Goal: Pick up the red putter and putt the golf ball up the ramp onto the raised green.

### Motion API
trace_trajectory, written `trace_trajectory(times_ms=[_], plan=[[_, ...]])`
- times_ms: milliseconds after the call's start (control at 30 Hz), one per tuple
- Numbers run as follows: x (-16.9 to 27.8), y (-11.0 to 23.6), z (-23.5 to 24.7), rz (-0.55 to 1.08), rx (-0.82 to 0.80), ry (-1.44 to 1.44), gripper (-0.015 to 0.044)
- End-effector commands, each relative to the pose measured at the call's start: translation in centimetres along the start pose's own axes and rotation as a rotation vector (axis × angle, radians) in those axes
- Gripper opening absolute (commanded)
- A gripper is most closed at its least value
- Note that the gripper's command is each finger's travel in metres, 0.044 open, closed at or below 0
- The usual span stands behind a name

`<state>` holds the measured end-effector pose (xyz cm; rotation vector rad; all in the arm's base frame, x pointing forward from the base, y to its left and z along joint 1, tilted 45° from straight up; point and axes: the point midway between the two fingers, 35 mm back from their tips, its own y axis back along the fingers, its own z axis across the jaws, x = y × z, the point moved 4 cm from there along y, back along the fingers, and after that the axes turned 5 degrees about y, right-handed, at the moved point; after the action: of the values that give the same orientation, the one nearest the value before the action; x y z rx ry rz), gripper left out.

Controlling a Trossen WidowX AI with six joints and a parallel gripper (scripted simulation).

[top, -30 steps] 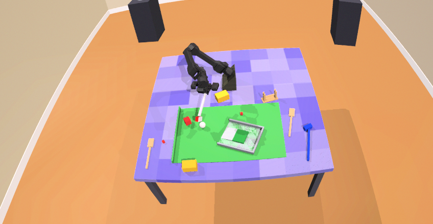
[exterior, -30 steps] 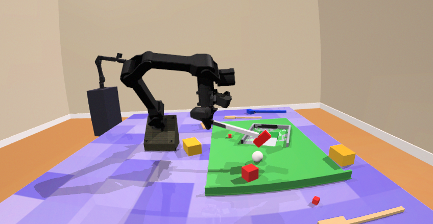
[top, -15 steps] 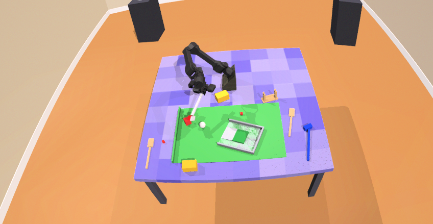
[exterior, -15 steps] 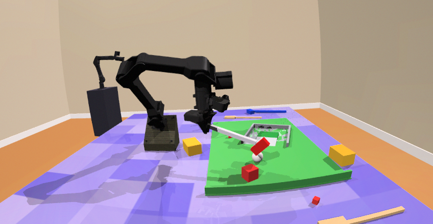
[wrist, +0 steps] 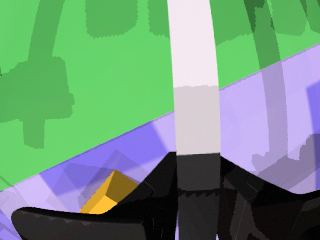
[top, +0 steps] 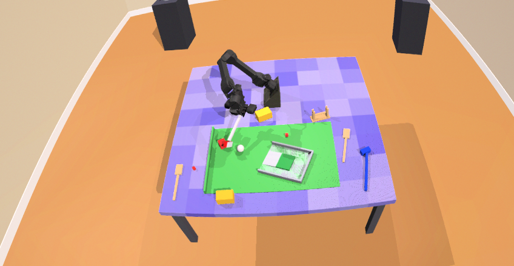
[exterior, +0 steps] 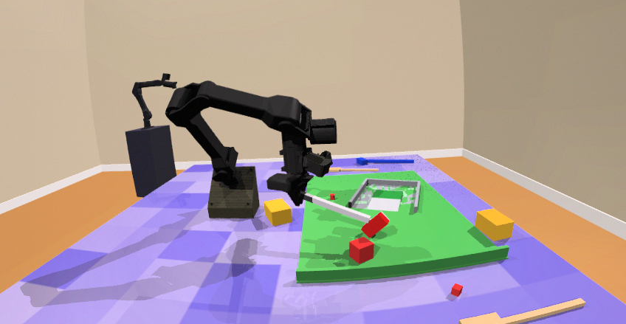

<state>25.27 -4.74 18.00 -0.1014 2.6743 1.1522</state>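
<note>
My gripper [top: 242,114] [exterior: 301,198] [wrist: 189,158] is shut on the dark grip of the red putter, whose white shaft [top: 234,128] [exterior: 338,209] [wrist: 195,45] slopes down over the green mat [top: 248,180]. The putter's red head [exterior: 375,224] is tilted and low over the mat's left part in the top view. The white golf ball [top: 240,148] is just right of the head there; a gap shows. In the exterior view the ball is hidden. The white ramp [top: 271,159] [exterior: 384,204] leads to the raised green [top: 285,162] [exterior: 388,193], inside grey walls.
A red cube [top: 220,142] [exterior: 361,250] lies beside the putter head. Yellow blocks [top: 263,114] [top: 225,196] stand near the arm and at the mat's front edge. A wooden stand [top: 320,116], a blue putter [top: 366,169] and wooden paddles [top: 345,146] [top: 176,182] lie around the mat.
</note>
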Motion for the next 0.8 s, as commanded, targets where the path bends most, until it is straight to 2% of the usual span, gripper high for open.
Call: trace_trajectory(times_ms=[0,400,767], plan=[[0.1,-0.7,0.1,0.000,0.002,0.006,0.0000],[0.1,-2.5,0.0,0.000,0.004,0.006,0.0000],[0.1,-2.3,-0.1,0.000,0.006,0.000,0.0000]])
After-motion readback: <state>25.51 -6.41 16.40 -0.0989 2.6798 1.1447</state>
